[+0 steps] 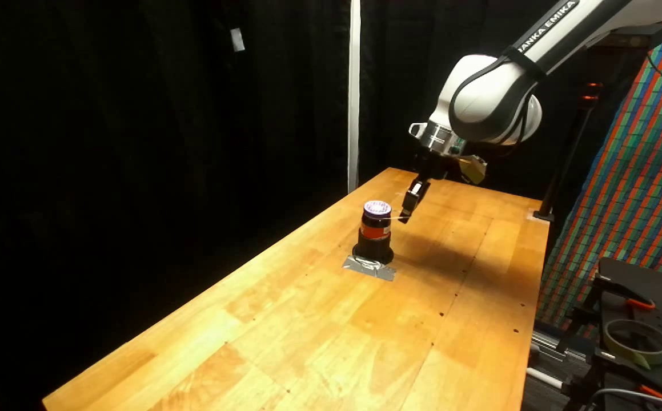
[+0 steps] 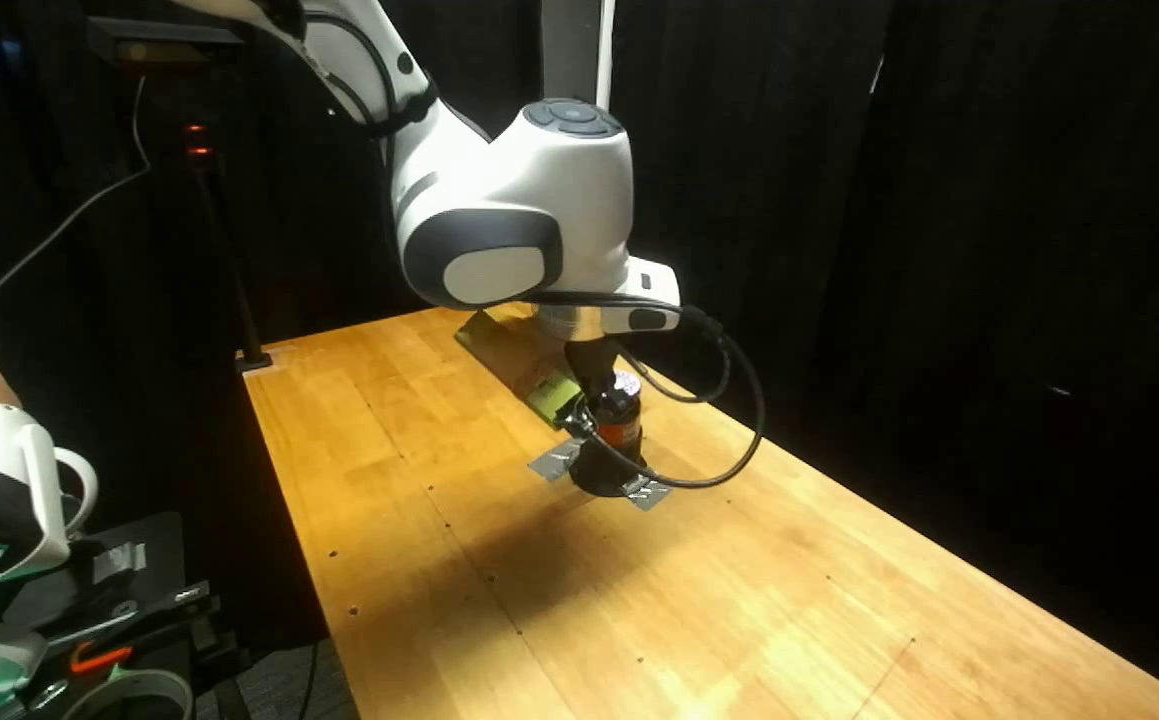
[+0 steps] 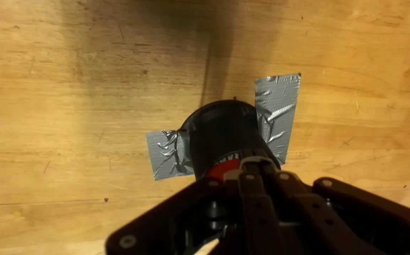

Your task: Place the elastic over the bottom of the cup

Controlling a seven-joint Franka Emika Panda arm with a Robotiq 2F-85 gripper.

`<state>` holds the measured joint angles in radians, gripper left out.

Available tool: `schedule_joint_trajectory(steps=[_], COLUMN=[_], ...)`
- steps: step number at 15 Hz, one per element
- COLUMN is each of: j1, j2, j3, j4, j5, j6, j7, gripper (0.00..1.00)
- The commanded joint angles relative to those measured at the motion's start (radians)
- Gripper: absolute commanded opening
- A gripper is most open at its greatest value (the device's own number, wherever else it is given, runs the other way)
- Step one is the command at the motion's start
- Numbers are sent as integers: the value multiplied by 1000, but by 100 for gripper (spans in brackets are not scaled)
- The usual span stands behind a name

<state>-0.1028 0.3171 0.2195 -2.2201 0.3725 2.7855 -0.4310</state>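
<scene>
The cup (image 1: 374,231) stands upright in a black base on the wooden table, its orange-red part below a dark band and a white printed top. It also shows in an exterior view (image 2: 621,431), partly behind the gripper, and in the wrist view (image 3: 224,168). The elastic (image 1: 394,217) is a thin pale strand stretched from the cup's dark upper band to my fingertips. My gripper (image 1: 404,216) is shut on it, just beside the cup's top. In the wrist view the gripper (image 3: 252,153) covers part of the cup, and the elastic cannot be made out.
Silver-grey tape (image 1: 368,268) fixes the black base (image 1: 374,249) to the table (image 1: 331,331). Another tape strip (image 3: 277,113) shows in the wrist view. A loose cable loop (image 2: 761,420) hangs from the arm around the cup's side. A black post (image 1: 565,142) stands at the table's edge.
</scene>
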Motion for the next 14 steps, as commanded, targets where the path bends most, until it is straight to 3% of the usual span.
schedule_joint_trajectory(steps=[1, 4, 9, 11, 14], j1=[-112, -235, -534, -657, -833], j2=[-29, -4, 71, 126, 232], j3=[150, 324, 697, 837, 1025], j4=[-98, -108, -48, -28, -44], j5=[206, 450, 767, 807, 742], j6=[181, 311, 475, 545, 658], j7=[-172, -374, -710, -804, -849], gripper=[11, 10, 8, 9, 8])
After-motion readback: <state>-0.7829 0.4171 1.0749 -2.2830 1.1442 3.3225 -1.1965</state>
